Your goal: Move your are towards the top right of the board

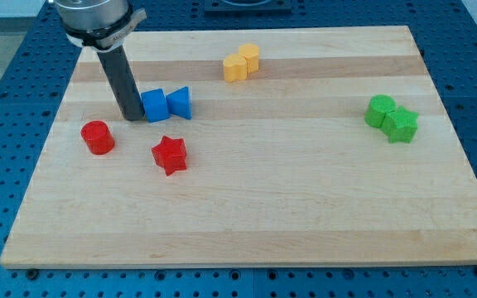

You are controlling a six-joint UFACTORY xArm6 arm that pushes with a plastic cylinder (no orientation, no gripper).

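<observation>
My tip (132, 118) rests on the wooden board (247, 207) at the view's upper left, touching the left side of a blue cube (154, 106). A blue triangular block (180, 103) sits right against that cube's right side. A red cylinder (98, 136) lies below and left of the tip. A red star (170, 155) lies below and right of it. The board's top right corner (404, 33) is far from the tip.
Two yellow blocks (241, 64) touch each other near the top middle. Two green blocks (391, 118) sit together at the right. A blue perforated table (7, 99) surrounds the board.
</observation>
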